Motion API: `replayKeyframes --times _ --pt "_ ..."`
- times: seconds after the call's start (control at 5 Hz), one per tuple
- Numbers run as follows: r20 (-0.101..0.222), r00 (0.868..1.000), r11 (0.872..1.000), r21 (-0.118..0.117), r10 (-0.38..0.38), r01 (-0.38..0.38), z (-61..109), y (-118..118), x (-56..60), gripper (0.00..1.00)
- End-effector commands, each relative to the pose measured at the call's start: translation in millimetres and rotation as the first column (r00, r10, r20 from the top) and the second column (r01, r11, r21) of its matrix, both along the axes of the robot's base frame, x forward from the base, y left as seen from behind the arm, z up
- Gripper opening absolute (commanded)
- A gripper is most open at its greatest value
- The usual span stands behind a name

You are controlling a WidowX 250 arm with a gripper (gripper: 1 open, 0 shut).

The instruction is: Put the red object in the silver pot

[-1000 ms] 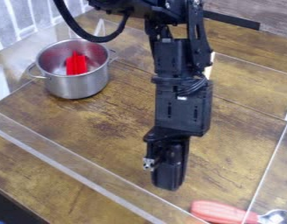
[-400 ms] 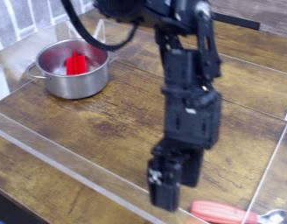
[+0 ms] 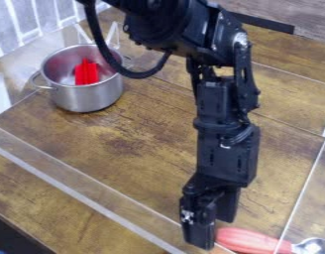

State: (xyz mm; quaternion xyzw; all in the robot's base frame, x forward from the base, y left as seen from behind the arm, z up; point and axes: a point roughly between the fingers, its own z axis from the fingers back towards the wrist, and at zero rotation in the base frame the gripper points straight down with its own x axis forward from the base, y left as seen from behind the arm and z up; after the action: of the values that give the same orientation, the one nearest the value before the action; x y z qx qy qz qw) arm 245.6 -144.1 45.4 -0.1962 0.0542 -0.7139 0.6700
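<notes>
The silver pot [image 3: 88, 96] stands at the back left of the wooden table. A red object [image 3: 86, 72] sits upright inside it. A second red thing, long like a handle [image 3: 258, 241] with a metal end [image 3: 311, 245], lies at the bottom right edge of the view. My gripper [image 3: 201, 233] hangs low over the table at the bottom, pointing steeply down, just left of that red handle and far from the pot. Its fingers show as two dark blocks with a gap between them, so they are open. Nothing is visibly held.
A clear plastic barrier [image 3: 86, 184] runs along the table's front edge, and another clear panel [image 3: 315, 179] stands at the right. The black arm [image 3: 218, 109] reaches from the top centre down across the middle of the table.
The arm has swung right and dropped toward the table, bringing the gripper down beside the red handle. The pot and the red object in it have not moved.
</notes>
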Motion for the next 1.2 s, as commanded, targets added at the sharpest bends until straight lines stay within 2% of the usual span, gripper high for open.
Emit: replayKeyframes --times 0.0,0.2,0.6,1.0 --pt "0.006 1.0 1.0 -0.004 -0.007 0.007 -8.3 0.3 8.1 0.0" --pt "-0.004 1.0 1.0 -0.002 0.005 -0.005 -9.9 1.9 16.3 0.0" --pt "-0.055 0.998 1.0 0.016 0.017 -0.016 10.9 -1.7 23.3 0.0" --pt "-0.096 0.994 0.998 0.034 -0.048 0.051 17.8 14.1 20.9 0.0"
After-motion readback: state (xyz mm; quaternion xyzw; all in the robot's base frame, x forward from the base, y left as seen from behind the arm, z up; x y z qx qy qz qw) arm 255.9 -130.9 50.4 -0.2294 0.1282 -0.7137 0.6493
